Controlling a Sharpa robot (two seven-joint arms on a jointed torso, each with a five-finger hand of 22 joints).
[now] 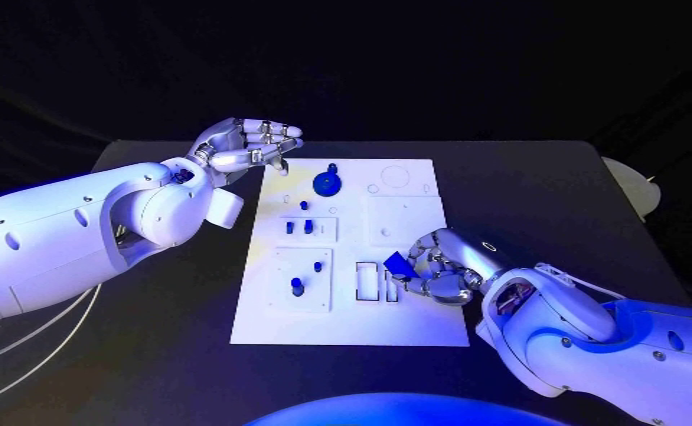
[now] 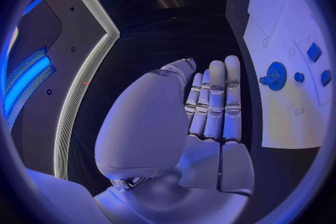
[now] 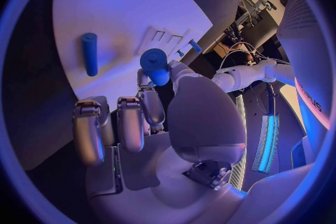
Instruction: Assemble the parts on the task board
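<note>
The white task board (image 1: 411, 321) lies in the middle of the table. My right hand (image 1: 444, 266) is over the board's near right part and pinches a blue part (image 1: 400, 264) beside the narrow slots (image 1: 378, 284). In the right wrist view the same blue part (image 3: 154, 65) sits between thumb and fingertip, and a blue cylinder (image 3: 89, 53) lies on the board beyond it. My left hand (image 1: 248, 146) hovers at the board's far left corner with loosely curled fingers (image 2: 213, 103) and holds nothing. A blue gear-like part (image 1: 327, 183) (image 2: 276, 75) stands on the far part of the board. Small blue pieces (image 1: 299, 228) sit at mid-left.
More small blue pieces (image 1: 297, 286) sit in the near left block of the board. A pale round object (image 1: 636, 186) stands at the table's right edge. Bare black table (image 1: 173, 316) lies to the left and right of the board.
</note>
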